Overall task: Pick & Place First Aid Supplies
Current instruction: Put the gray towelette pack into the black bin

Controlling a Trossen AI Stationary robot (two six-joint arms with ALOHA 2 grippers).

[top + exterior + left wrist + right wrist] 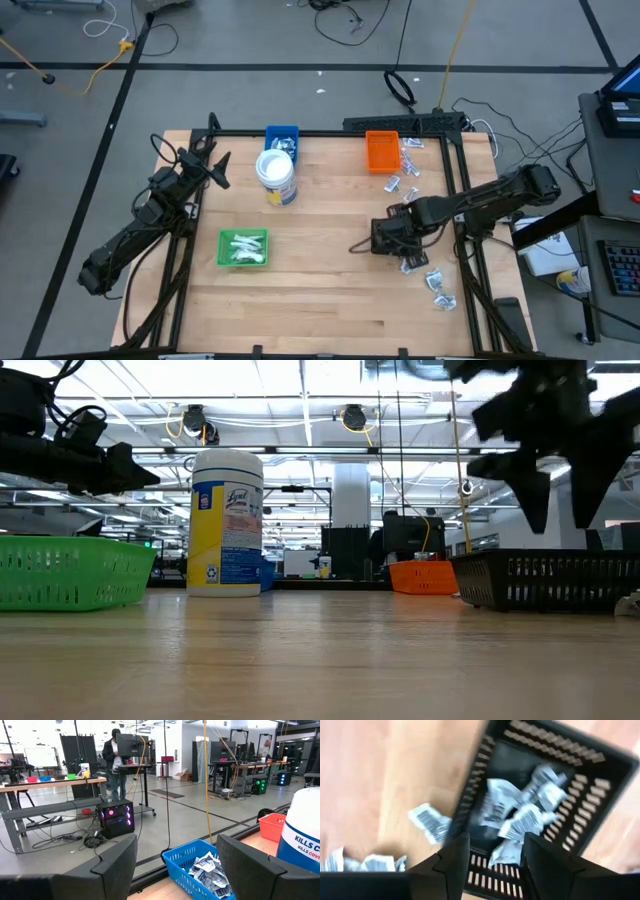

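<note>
The right gripper (pixel 492 852) hung over a black basket (pixel 600 765) holding packets (pixel 520 820), fingers apart and empty. Loose packets (pixel 437 285) lay on the tabletop (pixel 320 290) just beside; a careless descent might have struck the rim. The left gripper (pixel 175 865) waited, fingers spread.

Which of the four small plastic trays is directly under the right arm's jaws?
The black slotted plastic tray, holding packets; the green, blue and orange trays lie elsewhere.
</note>
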